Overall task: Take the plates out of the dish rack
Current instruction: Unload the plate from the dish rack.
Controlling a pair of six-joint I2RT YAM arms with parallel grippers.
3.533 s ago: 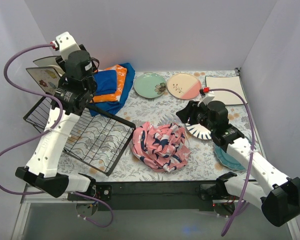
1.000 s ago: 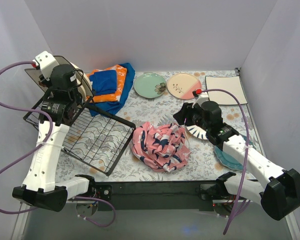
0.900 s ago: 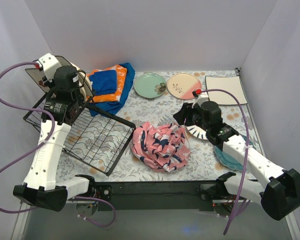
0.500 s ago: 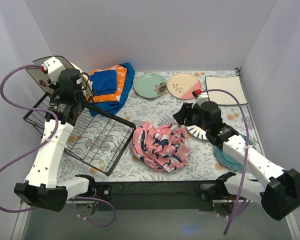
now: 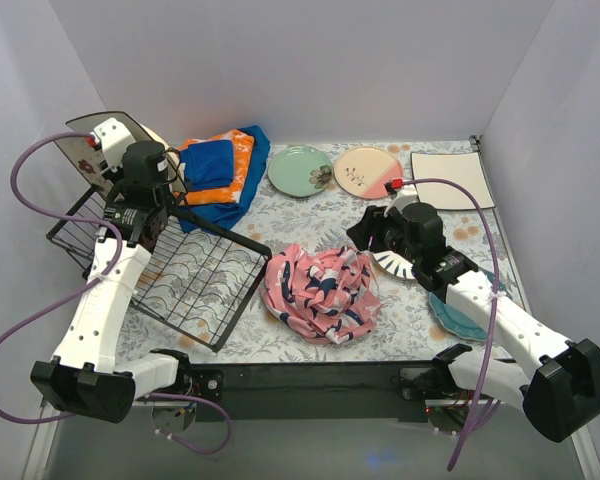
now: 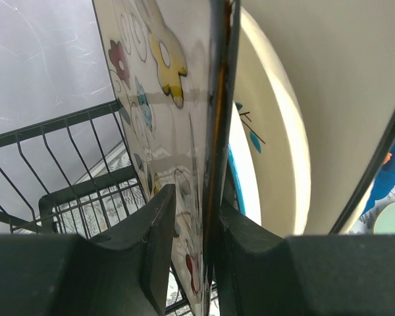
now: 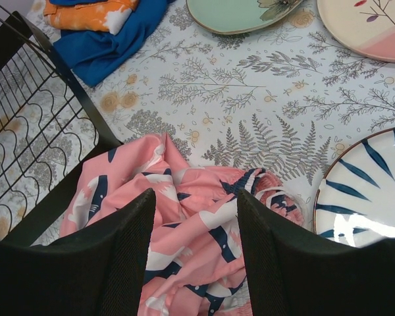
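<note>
At the far left end of the black dish rack (image 5: 195, 270) my left gripper (image 5: 118, 172) is shut on the rim of an upright flowered plate (image 5: 85, 150). In the left wrist view the fingers (image 6: 197, 204) pinch that plate (image 6: 158, 99) edge-on, above the rack's wires (image 6: 59, 164). A cream plate with a blue rim (image 6: 276, 145) stands right behind it. My right gripper (image 5: 370, 228) hangs open over the pink cloth (image 7: 184, 217), holding nothing (image 7: 194, 197). Mint green (image 5: 301, 170), cream-and-pink (image 5: 369, 172), cream square (image 5: 450, 180), blue-striped (image 5: 395, 262) and teal (image 5: 458, 312) plates lie on the table.
Folded blue-orange cloths (image 5: 215, 170) lie behind the rack's right end. The crumpled pink cloth (image 5: 320, 290) sits mid-table between the rack and the right arm. The pale left wall stands close behind the held plate. The blue-striped plate (image 7: 368, 197) lies just right of my right fingers.
The left gripper's jaws have narrowed onto the flowered plate's rim, and the left wrist has moved lower. The right arm has not moved.
</note>
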